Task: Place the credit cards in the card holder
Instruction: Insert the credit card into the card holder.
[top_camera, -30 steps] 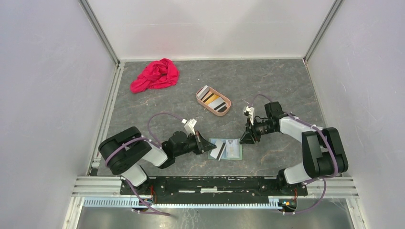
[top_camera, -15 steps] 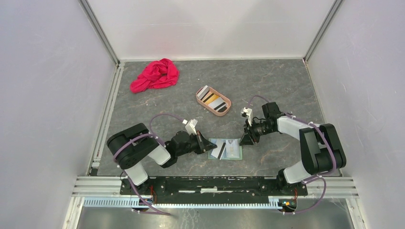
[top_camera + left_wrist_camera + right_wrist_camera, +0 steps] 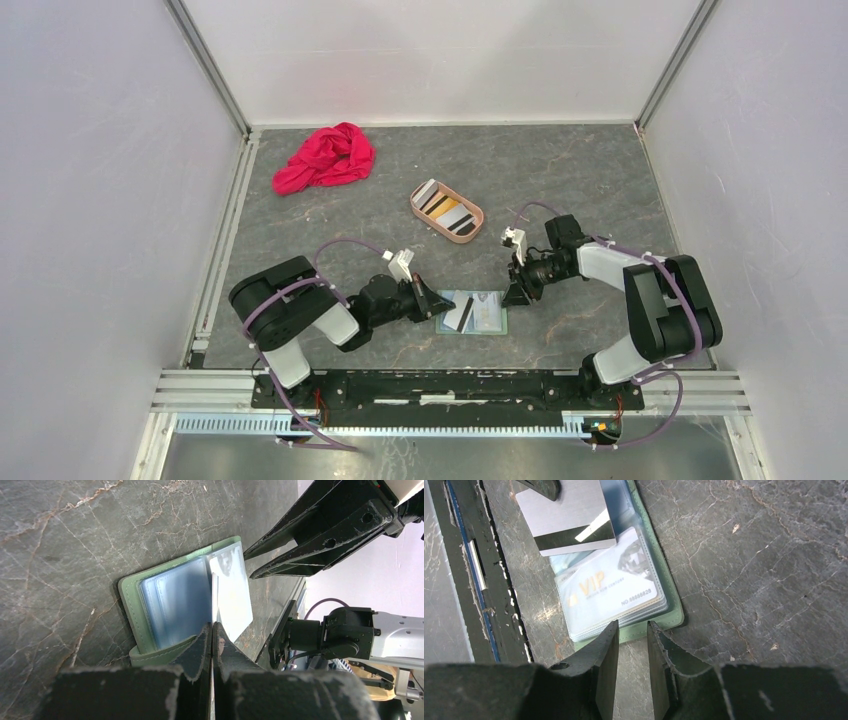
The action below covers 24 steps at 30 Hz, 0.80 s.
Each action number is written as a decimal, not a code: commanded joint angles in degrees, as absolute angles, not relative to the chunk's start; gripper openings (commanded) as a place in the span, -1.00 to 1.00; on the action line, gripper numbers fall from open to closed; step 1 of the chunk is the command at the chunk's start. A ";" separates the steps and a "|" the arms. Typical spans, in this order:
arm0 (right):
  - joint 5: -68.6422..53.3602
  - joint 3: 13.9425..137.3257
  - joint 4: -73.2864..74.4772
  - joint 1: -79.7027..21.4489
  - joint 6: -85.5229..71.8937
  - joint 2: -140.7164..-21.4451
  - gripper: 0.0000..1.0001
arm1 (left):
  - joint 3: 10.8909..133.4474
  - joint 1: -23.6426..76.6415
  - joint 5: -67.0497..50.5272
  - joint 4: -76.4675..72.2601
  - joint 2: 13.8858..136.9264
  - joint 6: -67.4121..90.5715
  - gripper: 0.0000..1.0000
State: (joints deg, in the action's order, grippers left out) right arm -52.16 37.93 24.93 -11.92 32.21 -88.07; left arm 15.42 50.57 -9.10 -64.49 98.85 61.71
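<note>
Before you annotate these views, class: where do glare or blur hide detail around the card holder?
Right wrist: glare streaks the grey card, and the card holder's clear plastic hazes the VIP card; left wrist: the left gripper is blurred near the lens, the card holder sharper; top external: even light, no glare.

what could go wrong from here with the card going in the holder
1. The left gripper pinches the grey card near the middle of one long edge, but it may twist and miss a pocket of the card holder.
2. The right gripper has open jaws at the holder's edge, grasping nothing; a push from the card could slide the holder.
</note>
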 commanded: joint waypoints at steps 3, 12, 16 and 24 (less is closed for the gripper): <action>-50.82 39.86 24.70 -12.91 31.68 -88.60 -0.34 | 17.36 50.88 -7.45 -63.29 99.09 63.86 -0.96; -50.45 39.90 24.77 -13.54 31.58 -88.96 -0.35 | 19.02 51.74 -6.07 -63.10 100.54 64.39 -0.96; -50.45 39.99 24.78 -13.68 31.64 -88.95 -0.35 | 19.57 52.72 -4.00 -62.15 100.73 64.67 -0.96; -50.36 39.86 24.61 -13.81 31.38 -88.89 -0.35 | 17.98 55.19 3.37 -61.87 99.76 65.62 -0.96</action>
